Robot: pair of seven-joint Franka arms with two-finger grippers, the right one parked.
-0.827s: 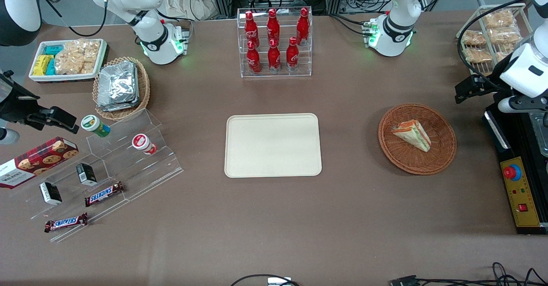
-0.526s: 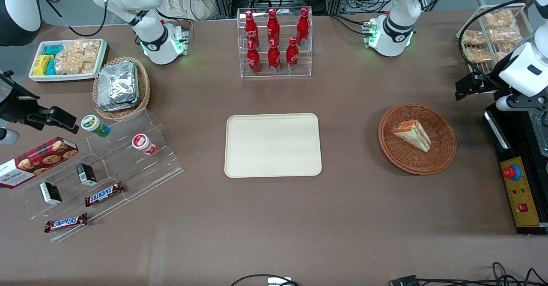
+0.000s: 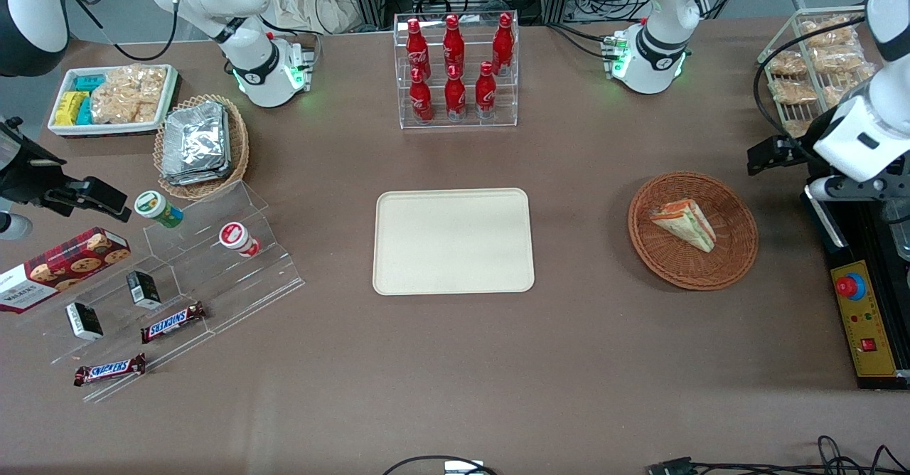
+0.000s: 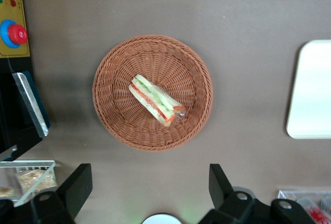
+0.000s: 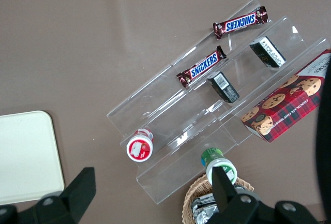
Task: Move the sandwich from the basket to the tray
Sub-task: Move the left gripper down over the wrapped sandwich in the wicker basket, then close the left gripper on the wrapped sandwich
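Basically nothing's done yet: the sandwich [image 4: 156, 100] sits in the basket [image 4: 111, 118], the tray [image 3: 453, 240] is bare, and the gripper [image 4: 150, 185] hangs above, fingers spread, holding nothing.

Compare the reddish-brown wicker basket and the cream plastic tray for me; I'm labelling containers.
The reddish-brown woven wicker basket is round; the cream plastic tray is rectangular with rounded corners. The basket holds the wrapped triangular sandwich; the tray holds nothing. Both sit flat on the brown table. The left gripper hangs open above the basket.
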